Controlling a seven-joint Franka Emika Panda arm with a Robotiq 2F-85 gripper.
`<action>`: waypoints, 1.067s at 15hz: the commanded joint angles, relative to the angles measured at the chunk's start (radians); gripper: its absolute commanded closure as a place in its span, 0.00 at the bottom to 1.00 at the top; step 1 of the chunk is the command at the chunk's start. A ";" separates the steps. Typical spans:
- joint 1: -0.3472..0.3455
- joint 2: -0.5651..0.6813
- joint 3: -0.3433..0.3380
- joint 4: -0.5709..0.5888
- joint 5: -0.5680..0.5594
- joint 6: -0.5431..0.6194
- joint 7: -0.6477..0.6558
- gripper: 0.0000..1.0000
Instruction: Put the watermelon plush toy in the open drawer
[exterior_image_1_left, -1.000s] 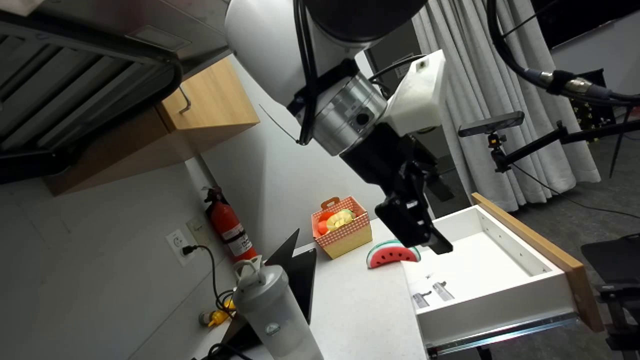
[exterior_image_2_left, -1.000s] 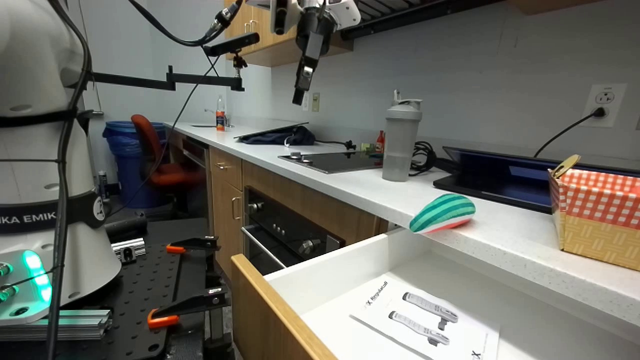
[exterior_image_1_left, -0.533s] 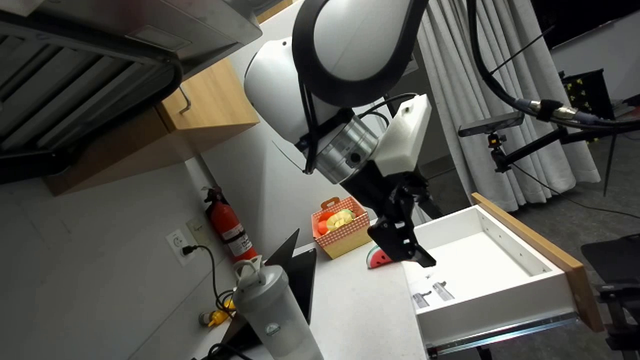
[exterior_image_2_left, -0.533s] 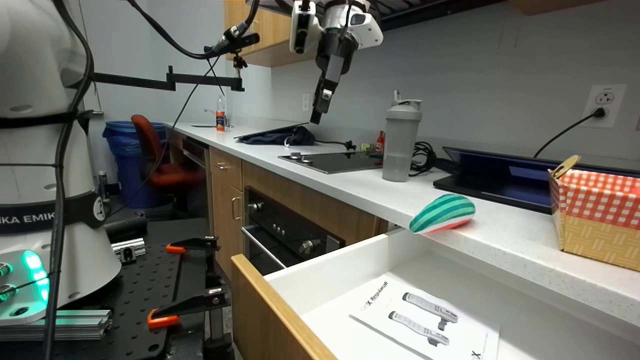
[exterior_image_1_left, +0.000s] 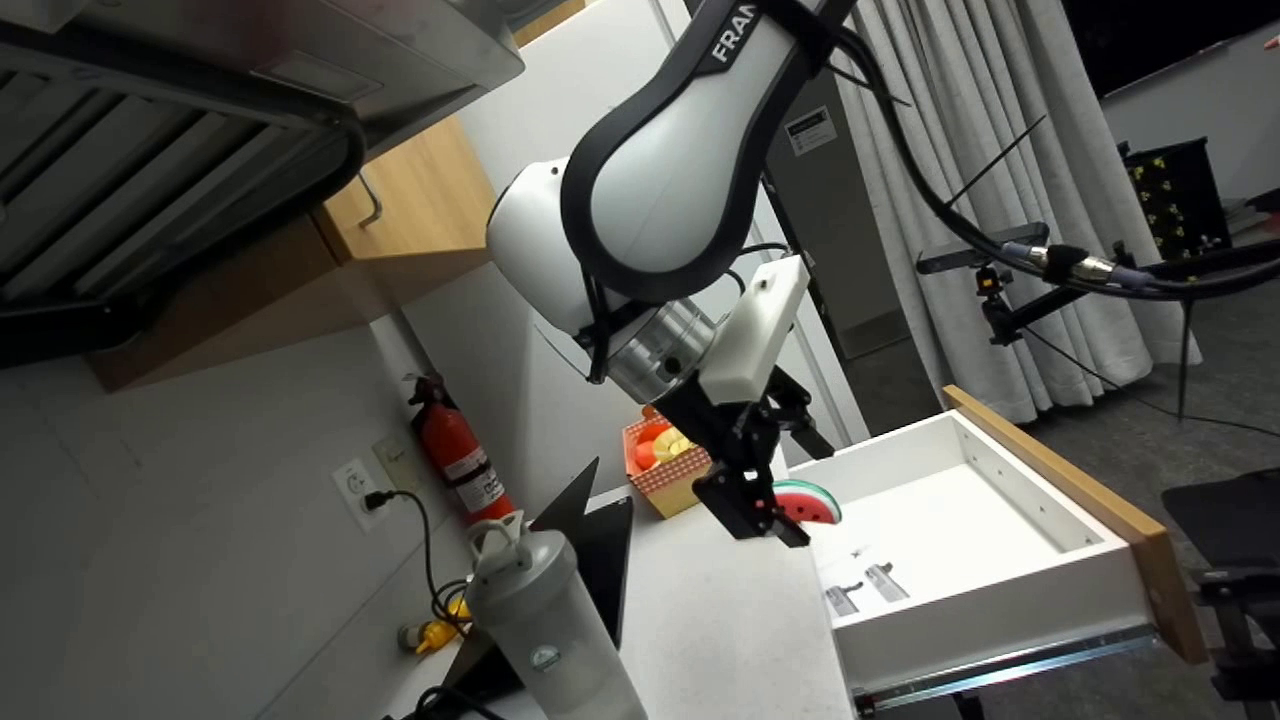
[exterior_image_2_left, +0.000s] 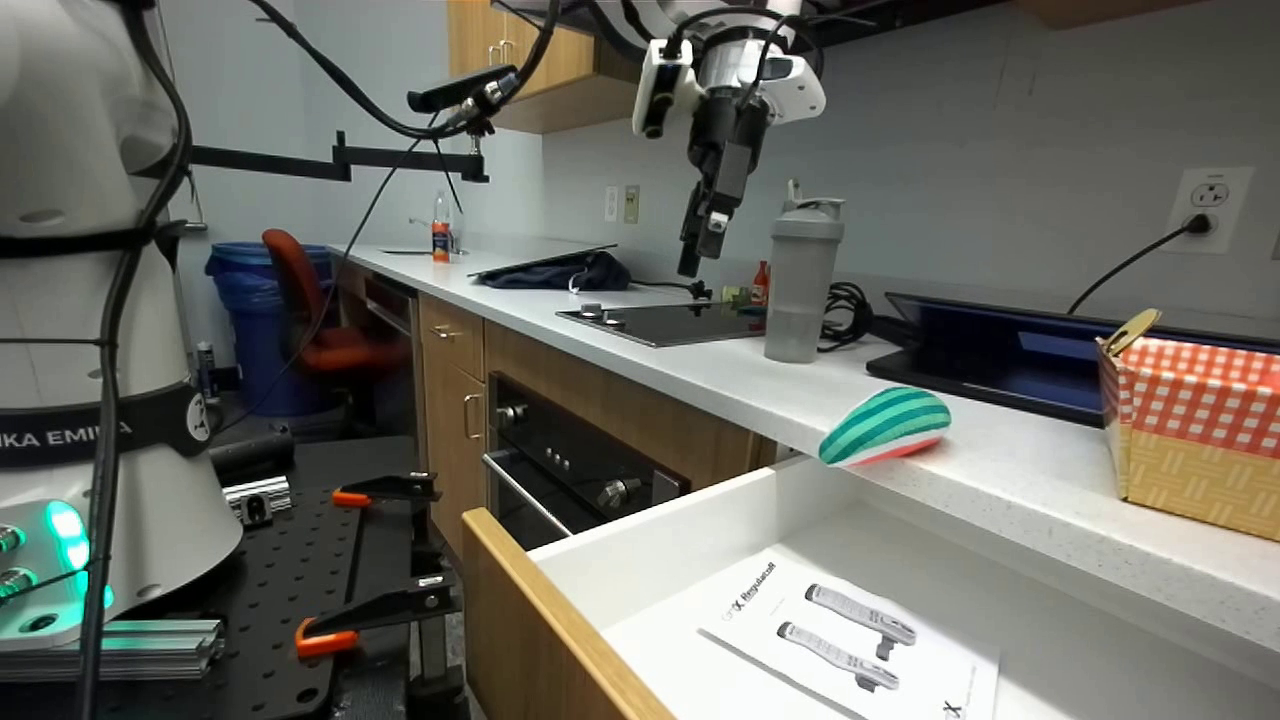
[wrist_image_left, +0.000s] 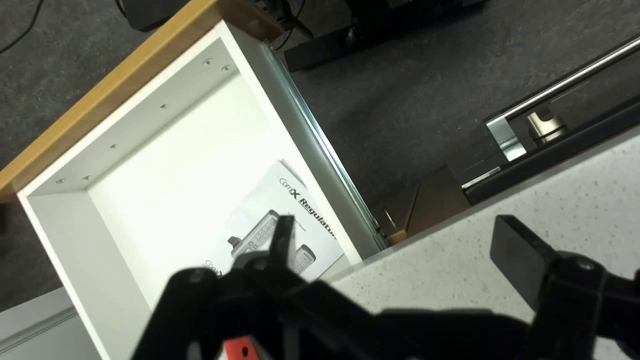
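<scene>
The watermelon plush toy (exterior_image_1_left: 810, 504) lies on the white counter's edge beside the open drawer (exterior_image_1_left: 1075, 515). Its striped green rind (exterior_image_2_left: 886, 426) faces out in an exterior view. In the wrist view only a small red bit of the toy (wrist_image_left: 242, 349) shows at the bottom, the rest hidden behind the gripper. The drawer is pulled out below the counter, also seen in an exterior view (exterior_image_2_left: 690, 500) and the wrist view (wrist_image_left: 165, 190). My gripper (wrist_image_left: 395, 220) is open and empty, above the counter and apart from the toy. It also shows in both exterior views (exterior_image_1_left: 812, 492) (exterior_image_2_left: 700, 250).
A printed sheet (exterior_image_2_left: 755, 620) lies in the drawer. On the counter stand a checkered basket (exterior_image_2_left: 1200, 440) with toy food (exterior_image_1_left: 672, 444), a grey shaker bottle (exterior_image_2_left: 803, 280) and a dark laptop (exterior_image_2_left: 1000, 375). A range hood (exterior_image_1_left: 200, 180) and wooden cabinet (exterior_image_1_left: 420, 200) hang above.
My open gripper has come down toward the counter. It moved left in an exterior view, uncovering the toy's right end, and right in an exterior view. The toy and drawer have not moved.
</scene>
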 joint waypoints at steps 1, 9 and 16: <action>0.012 0.083 -0.034 0.103 -0.030 0.007 0.008 0.00; 0.006 0.203 -0.106 0.200 -0.033 0.019 0.001 0.00; 0.005 0.309 -0.168 0.276 -0.031 0.032 -0.002 0.00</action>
